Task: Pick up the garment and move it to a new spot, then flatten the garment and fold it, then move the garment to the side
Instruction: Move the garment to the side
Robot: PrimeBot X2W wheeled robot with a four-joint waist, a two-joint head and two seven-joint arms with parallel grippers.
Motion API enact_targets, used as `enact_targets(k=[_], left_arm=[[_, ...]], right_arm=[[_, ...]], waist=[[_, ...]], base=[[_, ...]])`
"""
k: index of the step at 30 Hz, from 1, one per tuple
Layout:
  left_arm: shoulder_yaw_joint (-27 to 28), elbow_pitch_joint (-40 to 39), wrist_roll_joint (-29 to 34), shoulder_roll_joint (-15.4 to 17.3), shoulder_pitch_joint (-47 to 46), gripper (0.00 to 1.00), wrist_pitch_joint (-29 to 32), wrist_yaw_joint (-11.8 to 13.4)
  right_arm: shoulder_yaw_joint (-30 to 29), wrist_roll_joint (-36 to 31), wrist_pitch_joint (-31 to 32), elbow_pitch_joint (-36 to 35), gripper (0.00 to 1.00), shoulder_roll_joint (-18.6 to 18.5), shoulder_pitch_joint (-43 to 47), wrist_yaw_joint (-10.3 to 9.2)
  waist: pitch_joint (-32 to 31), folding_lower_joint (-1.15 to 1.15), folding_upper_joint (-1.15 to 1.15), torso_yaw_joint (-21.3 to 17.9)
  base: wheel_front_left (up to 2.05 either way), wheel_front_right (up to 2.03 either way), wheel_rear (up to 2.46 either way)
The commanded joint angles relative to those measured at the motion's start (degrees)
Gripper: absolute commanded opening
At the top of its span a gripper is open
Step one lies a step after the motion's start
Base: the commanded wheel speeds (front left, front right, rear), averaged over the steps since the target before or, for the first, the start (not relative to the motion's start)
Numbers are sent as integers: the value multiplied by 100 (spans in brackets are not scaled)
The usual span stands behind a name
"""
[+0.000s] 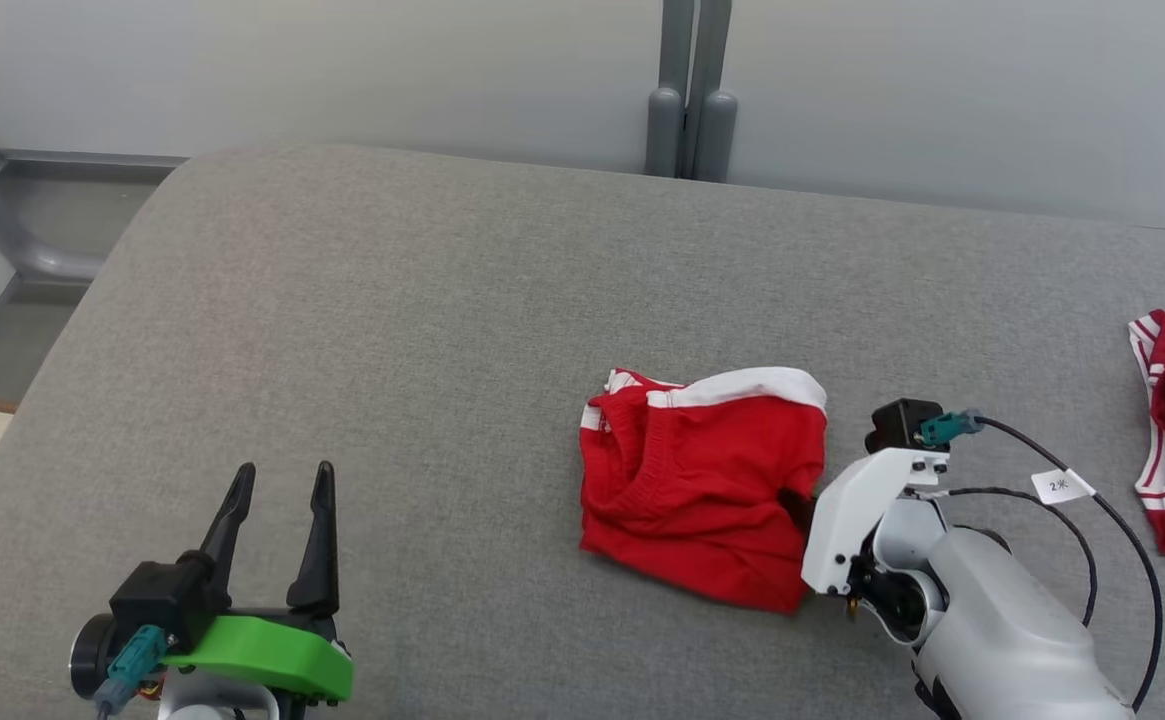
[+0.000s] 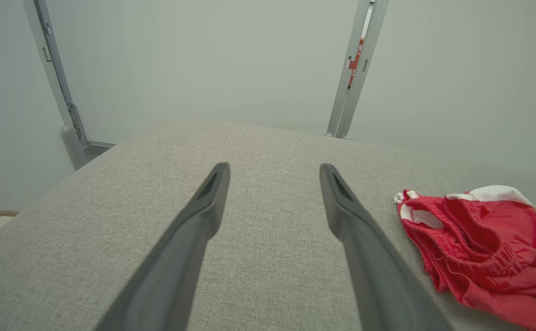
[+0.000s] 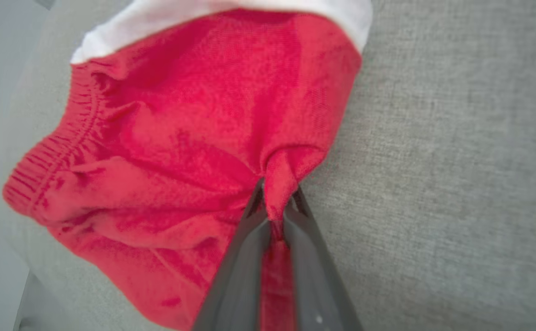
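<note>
We are pinching the crumpled red garment (image 1: 702,480) at its right edge with our right gripper (image 3: 274,207) on the grey cushion (image 1: 392,300); our left gripper (image 1: 283,472) is hanging open (lifting, flattening, folding all ahead).

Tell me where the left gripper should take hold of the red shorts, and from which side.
Probably the bunched left edge of the red shorts, by the elastic waistband, coming in low from the robot's left. The right gripper pinches the right edge, and the open left gripper faces that free side.
</note>
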Motion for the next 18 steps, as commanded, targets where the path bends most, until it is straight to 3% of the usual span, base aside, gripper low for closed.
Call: enact_targets(k=[1, 8, 18], left_arm=[[-21, -4, 2, 49, -80, 100, 2, -16], [-318, -71, -44, 58, -123, 100, 2, -16], [-679, -141, -57, 5, -269, 100, 2, -16]], right_arm=[[53, 60, -114, -64, 0, -70, -95, 0], [466, 176, -386, -399, 0, -324, -177, -1], [906, 405, -350, -885, 0, -852, -274, 0]], waist=[[-27, 0, 0, -128], [-94, 0, 0, -712], [-84, 0, 0, -1914]], base=[[0, 0, 0], [0, 0, 0], [0, 0, 0]])
